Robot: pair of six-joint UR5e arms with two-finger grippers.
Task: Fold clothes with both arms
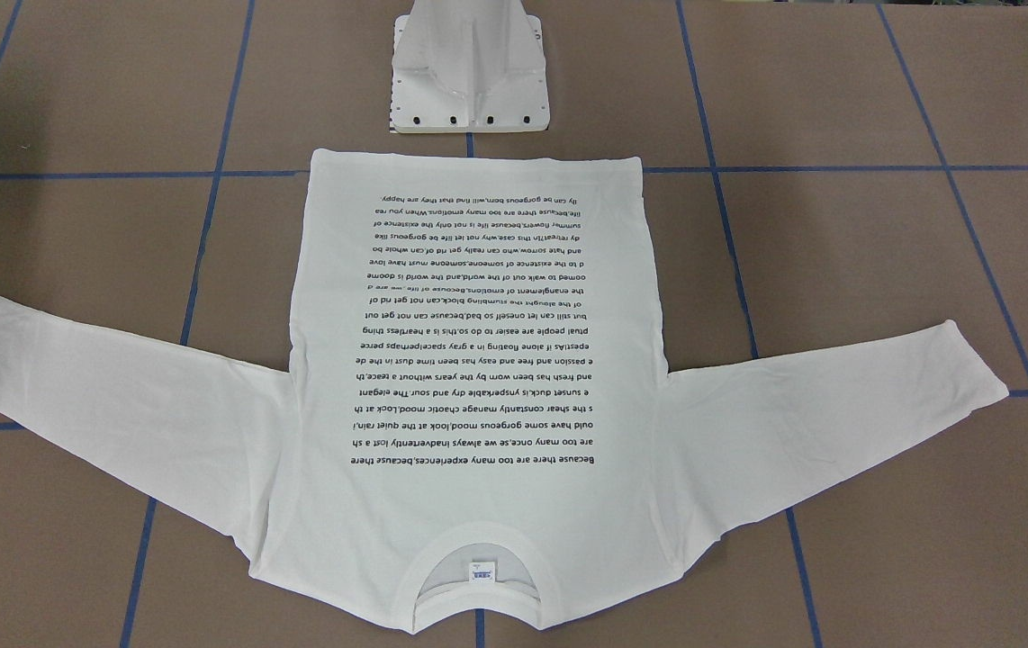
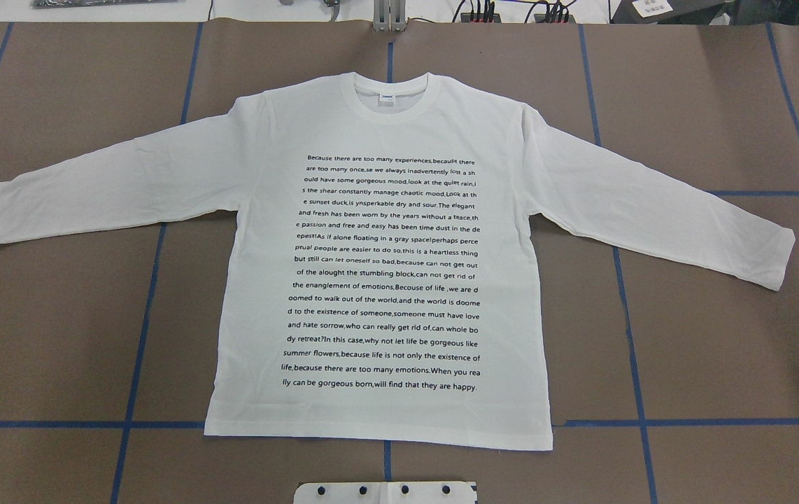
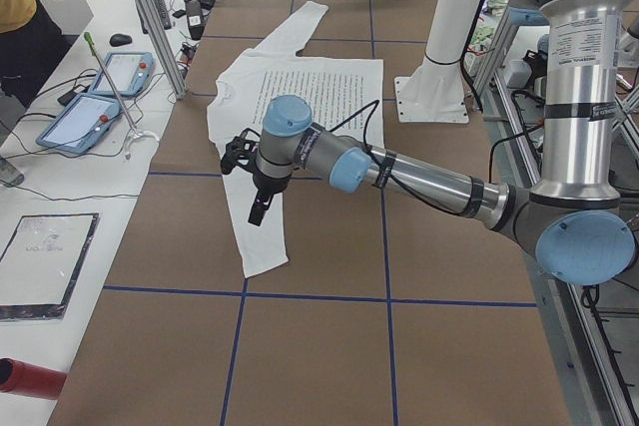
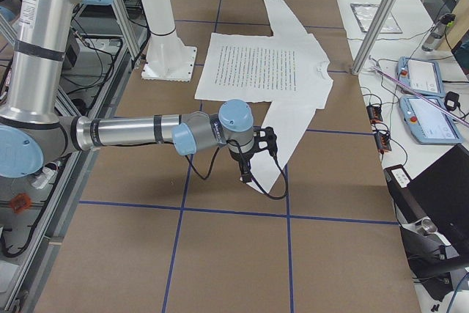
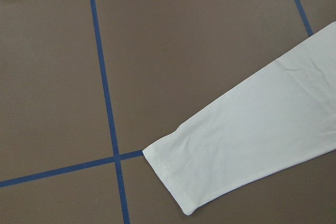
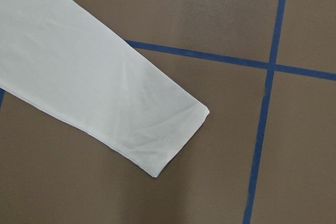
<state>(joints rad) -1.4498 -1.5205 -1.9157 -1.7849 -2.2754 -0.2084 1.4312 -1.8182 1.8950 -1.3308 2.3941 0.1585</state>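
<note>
Under left claw (image 3: 258, 212) and right claw (image 4: 245, 173), both open, lie T-shirt (image 2: 385, 280) sleeves.

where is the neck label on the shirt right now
In the overhead view the neck label sits inside the collar, at the T-shirt's far end from the robot.

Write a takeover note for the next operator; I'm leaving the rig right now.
The left tool hangs above the end of the left sleeve, gripping nothing; it is open.
The right tool does likewise above the right sleeve.
The shirt lies flat on the table, print up, sleeves spread, collar on the far side from the robot.
Done: nothing folded yet.
Left: all the folds.
</note>
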